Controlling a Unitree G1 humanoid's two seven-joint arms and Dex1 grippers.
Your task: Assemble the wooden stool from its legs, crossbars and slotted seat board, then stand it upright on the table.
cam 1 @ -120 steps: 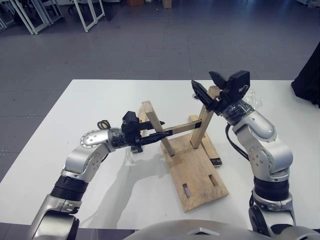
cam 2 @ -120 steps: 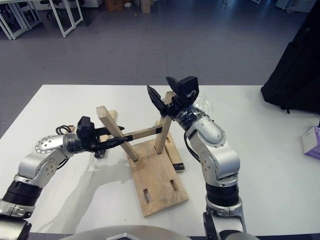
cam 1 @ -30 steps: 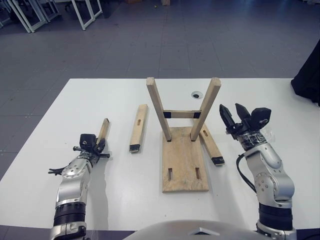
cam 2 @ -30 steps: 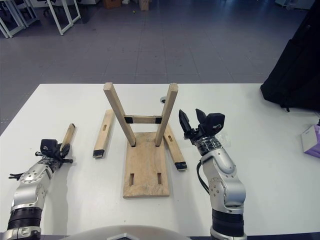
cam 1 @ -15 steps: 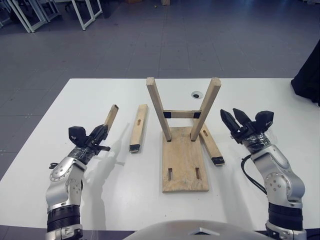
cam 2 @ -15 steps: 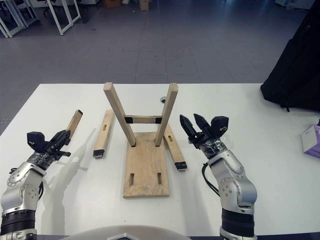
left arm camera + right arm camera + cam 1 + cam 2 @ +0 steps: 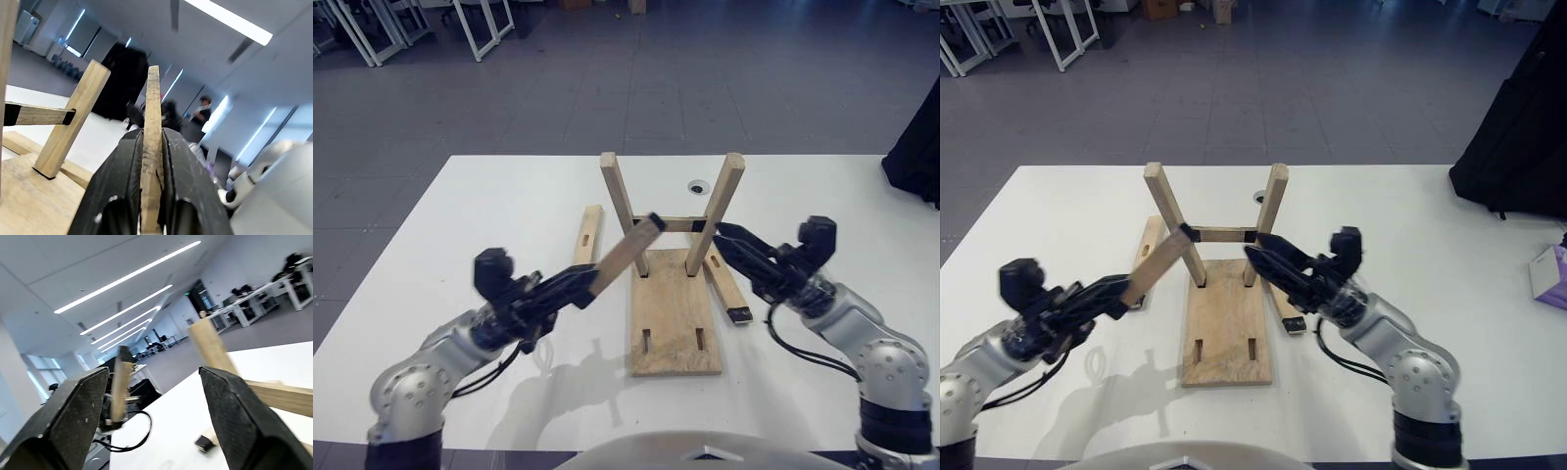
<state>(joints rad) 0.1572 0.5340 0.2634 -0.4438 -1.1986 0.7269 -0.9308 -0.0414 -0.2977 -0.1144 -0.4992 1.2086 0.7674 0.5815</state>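
Left gripper (image 7: 576, 287) clenched on a pale wooden bar (image 7: 625, 248), raised aslant over the white table (image 7: 489, 196), left of centre. Bar tip near the upright two-leg frame (image 7: 671, 224) on the flat slotted seat board (image 7: 674, 313) mid-table. From the left wrist, fingers (image 7: 122, 181) flush on both bar faces. Right gripper (image 7: 722, 238) splayed, empty, beside the frame's right leg.

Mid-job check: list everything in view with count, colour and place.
Table: one, white, under everything.
Seat board: one, pale wood, flat mid-table.
Upright legs: two, pale wood, standing at the board's far end.
Crossbar: one, black-tipped, joining those legs.
Loose legs: two, pale wood, lying flat, one each side of the board.
Wooden bar: one, pale wood, held above the table, slanting toward the left upright.
Bag: one, black, beyond the table's right side.
Left gripper: black, jaws shut on the bar.
Right gripper: black, jaws open, by the right upright.
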